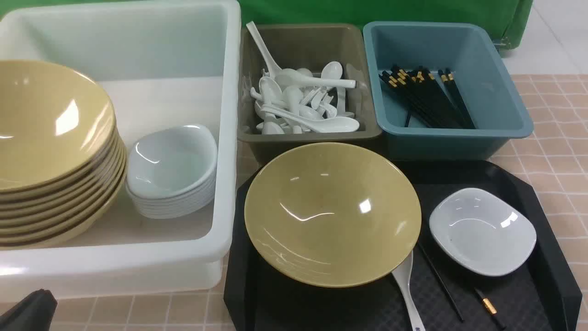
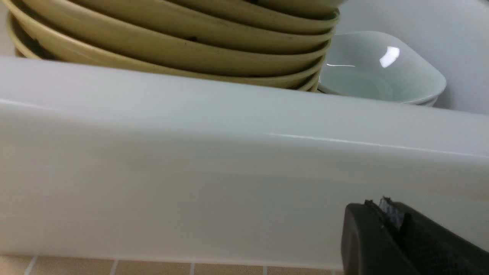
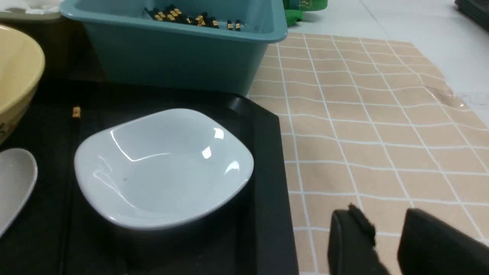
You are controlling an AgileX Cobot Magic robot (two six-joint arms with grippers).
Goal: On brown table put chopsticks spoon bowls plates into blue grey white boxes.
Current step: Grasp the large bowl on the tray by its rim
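A yellow bowl (image 1: 332, 211), a white plate (image 1: 482, 231), a white spoon (image 1: 406, 294) and black chopsticks (image 1: 441, 281) lie on the black tray (image 1: 546, 262). The white box (image 1: 220, 138) holds stacked yellow bowls (image 1: 50, 151) and white plates (image 1: 172, 170). The grey box (image 1: 294, 138) holds spoons, the blue box (image 1: 505, 92) chopsticks. My left gripper (image 2: 386, 208) is shut and empty, low in front of the white box wall (image 2: 191, 172); it shows at the bottom left of the front view (image 1: 27, 312). My right gripper (image 3: 387, 223) is open and empty over the tablecloth beside the tray, near the white plate (image 3: 164, 168).
The tiled brown cloth (image 1: 556, 151) covers the table to the right of the tray and boxes. A green backdrop (image 1: 367, 11) stands behind the boxes. The white table top lies bare past the cloth's far right edge (image 3: 420, 23).
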